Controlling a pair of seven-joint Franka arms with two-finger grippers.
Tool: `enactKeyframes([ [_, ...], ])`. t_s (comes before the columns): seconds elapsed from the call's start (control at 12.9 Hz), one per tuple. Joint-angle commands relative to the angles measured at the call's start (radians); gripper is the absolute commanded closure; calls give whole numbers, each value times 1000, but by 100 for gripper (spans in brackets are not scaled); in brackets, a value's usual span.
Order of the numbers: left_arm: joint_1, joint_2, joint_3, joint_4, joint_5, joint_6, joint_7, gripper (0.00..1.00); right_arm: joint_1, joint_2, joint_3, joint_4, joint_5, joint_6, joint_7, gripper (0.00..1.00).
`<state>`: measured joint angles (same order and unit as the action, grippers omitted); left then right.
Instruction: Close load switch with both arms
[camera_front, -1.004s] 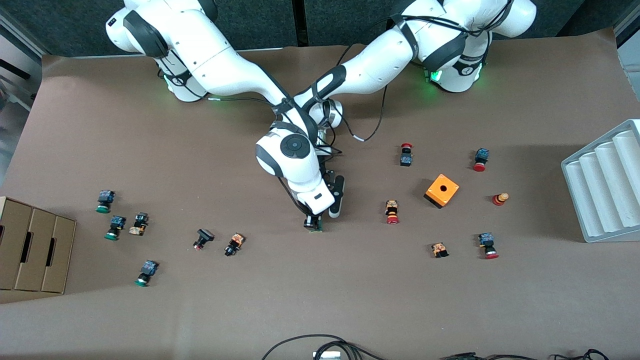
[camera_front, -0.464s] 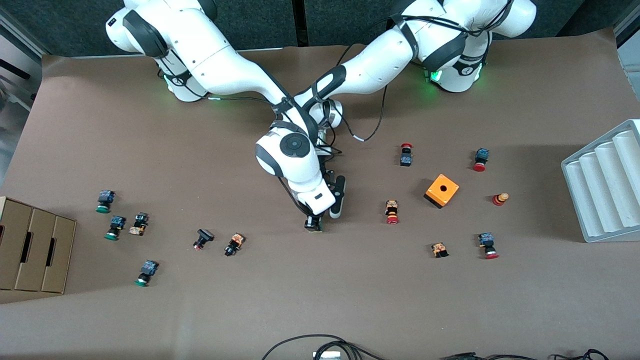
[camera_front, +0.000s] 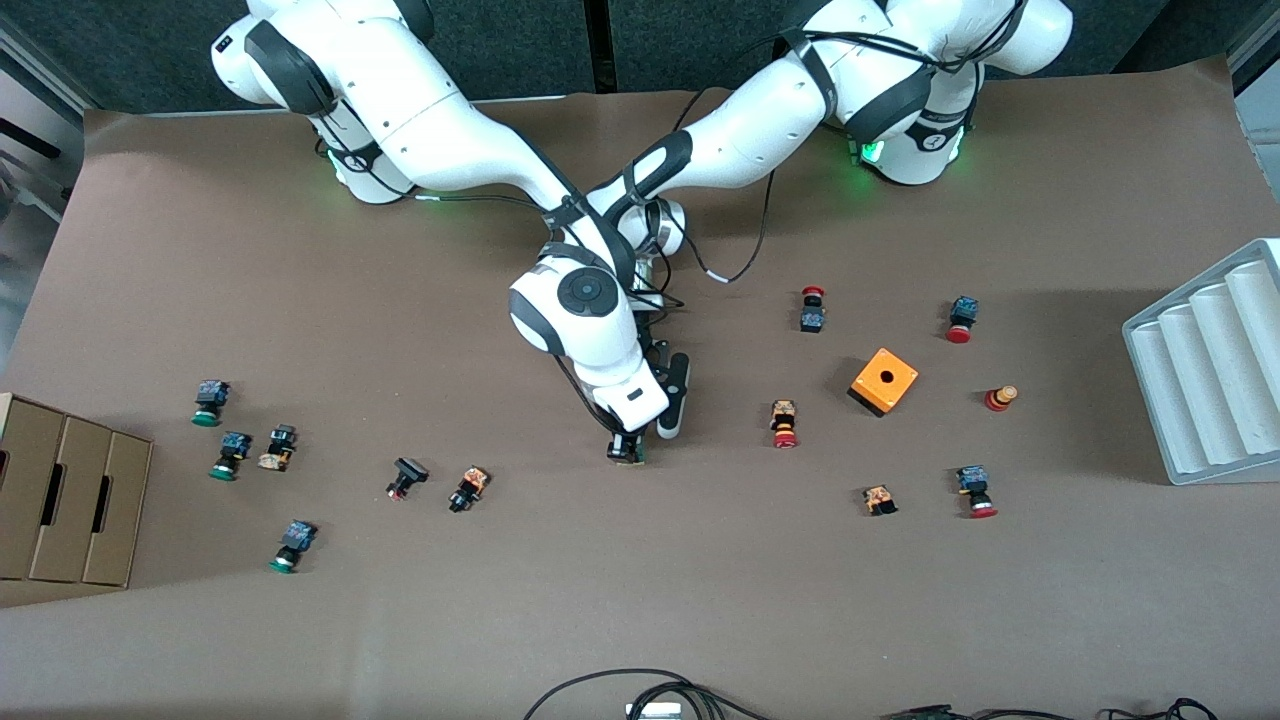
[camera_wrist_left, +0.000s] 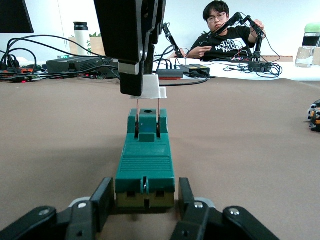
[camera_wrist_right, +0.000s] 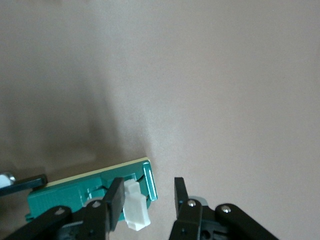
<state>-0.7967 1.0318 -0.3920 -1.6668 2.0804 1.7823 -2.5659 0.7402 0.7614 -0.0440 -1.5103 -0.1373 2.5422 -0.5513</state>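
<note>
The load switch (camera_front: 628, 452) lies flat near the middle of the table, a narrow green block (camera_wrist_left: 145, 165) with a white lever (camera_wrist_left: 148, 87) at one end. My left gripper (camera_wrist_left: 144, 197) is shut on the block's other end, a finger on each side. In the front view it is hidden under the right arm. My right gripper (camera_front: 628, 440) comes down from above onto the lever end. Its jaws (camera_wrist_right: 148, 192) stand apart, with the white lever (camera_wrist_right: 136, 207) against one finger and a gap to the other. The green block (camera_wrist_right: 75, 192) shows beneath.
Small red- and green-capped push buttons lie scattered toward both ends of the table. An orange box with a hole (camera_front: 884, 380) stands toward the left arm's end, with a white ridged rack (camera_front: 1210, 360) at that table edge. A cardboard box (camera_front: 60, 500) sits at the right arm's end.
The right arm's hand has edged very slightly toward its own end of the table. The switch and the left arm have stayed put.
</note>
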Motion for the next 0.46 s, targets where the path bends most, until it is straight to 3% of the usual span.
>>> enactKeyframes([
  [0.0,-10,33,10,22,4,-12,-14,41,-13,18,3,16,-19,6,-6,52],
  [0.39,-9,33,10,24,4,-12,-14,41,-13,33,1,22,-21,10,-7,52],
])
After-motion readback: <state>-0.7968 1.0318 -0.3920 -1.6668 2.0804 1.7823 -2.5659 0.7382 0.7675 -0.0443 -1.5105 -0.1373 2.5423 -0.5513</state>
